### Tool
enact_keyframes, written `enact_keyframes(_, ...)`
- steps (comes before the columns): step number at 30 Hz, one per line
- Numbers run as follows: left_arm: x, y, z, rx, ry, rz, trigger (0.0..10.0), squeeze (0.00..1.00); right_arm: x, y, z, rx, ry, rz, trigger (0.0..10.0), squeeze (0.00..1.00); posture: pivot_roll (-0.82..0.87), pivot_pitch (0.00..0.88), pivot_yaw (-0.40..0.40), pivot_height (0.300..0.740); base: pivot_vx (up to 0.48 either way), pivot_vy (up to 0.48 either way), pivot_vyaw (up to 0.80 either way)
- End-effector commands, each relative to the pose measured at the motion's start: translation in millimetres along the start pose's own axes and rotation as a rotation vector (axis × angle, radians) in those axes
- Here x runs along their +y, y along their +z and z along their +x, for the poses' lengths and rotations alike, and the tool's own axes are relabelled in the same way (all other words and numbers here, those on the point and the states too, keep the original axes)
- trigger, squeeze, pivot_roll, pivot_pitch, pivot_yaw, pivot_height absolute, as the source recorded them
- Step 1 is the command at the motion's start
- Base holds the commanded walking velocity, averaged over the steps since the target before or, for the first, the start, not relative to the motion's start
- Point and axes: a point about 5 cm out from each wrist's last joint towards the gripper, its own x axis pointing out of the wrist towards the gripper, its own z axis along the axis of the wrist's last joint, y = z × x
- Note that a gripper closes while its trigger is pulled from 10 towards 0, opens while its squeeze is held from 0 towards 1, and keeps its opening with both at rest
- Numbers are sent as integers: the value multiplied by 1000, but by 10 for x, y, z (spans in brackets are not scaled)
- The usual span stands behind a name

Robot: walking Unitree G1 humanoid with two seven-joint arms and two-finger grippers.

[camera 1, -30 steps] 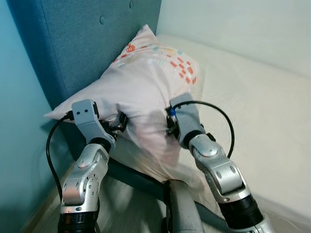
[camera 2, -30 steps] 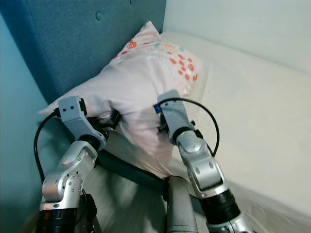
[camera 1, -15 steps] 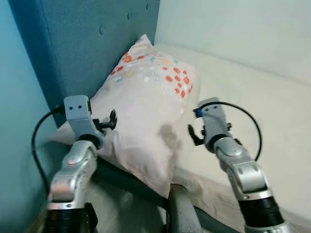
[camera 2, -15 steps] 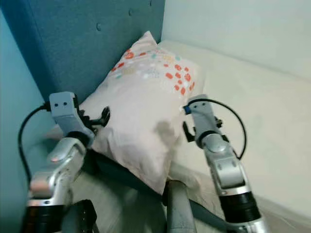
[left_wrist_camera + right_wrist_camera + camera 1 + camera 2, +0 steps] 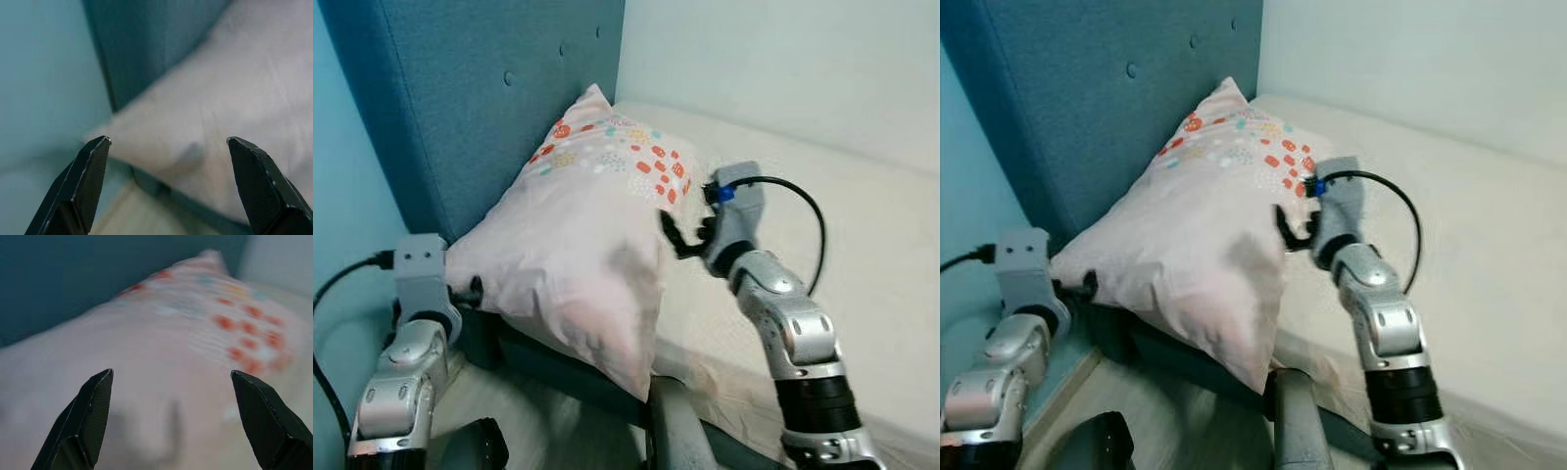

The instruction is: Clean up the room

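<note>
In the left eye view a pale pillow (image 5: 592, 225) with orange and teal dots leans on the blue headboard (image 5: 480, 88) at centre frame, its lower corner overhanging the edge of the cream bed (image 5: 842, 235); the right gripper (image 5: 674, 233) sits at the pillow's right edge, and the left gripper (image 5: 470, 292) at lower left by its left corner. The left wrist view shows what the eye views hide: fingers (image 5: 83, 186) spread wide, the pillow corner between them untouched. The right wrist view shows its fingers (image 5: 88, 416) equally parted, facing the dotted side.
</note>
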Motion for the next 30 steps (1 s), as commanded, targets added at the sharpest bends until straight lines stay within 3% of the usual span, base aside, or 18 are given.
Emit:
enact_keyframes(1,6,98,-21,-65,31,-16,10000,0,86,-33,53,11,77,3,10000,0,-26,64,-107,495,0,0,800)
enact_keyframes(5,-50,142,-73,-101,44,-26,10000,0,195,-65,114,10,178,36,10000,0,-26,77,-108,495,0,0,798)
enact_keyframes(8,-7,29,-128,-49,101,-35,10000,0,330,-120,144,39,305,61,10000,0,-21,81,-101,495,0,0,794)
enact_keyframes(14,31,-29,-153,-26,131,-32,10000,0,445,-239,149,92,411,75,10000,0,-28,98,-91,495,0,0,794)
enact_keyframes(16,64,-51,-167,-23,157,-16,10000,0,555,-363,154,137,506,94,10000,0,-26,110,-97,495,0,0,794)
enact_keyframes(21,168,-31,-185,-34,200,15,10000,0,656,-560,167,218,577,90,10000,0,-12,147,-90,495,0,0,794)
enact_keyframes(30,189,-20,-207,-36,198,24,10000,0,750,-612,122,246,672,116,10000,0,3,149,-84,495,0,0,794)
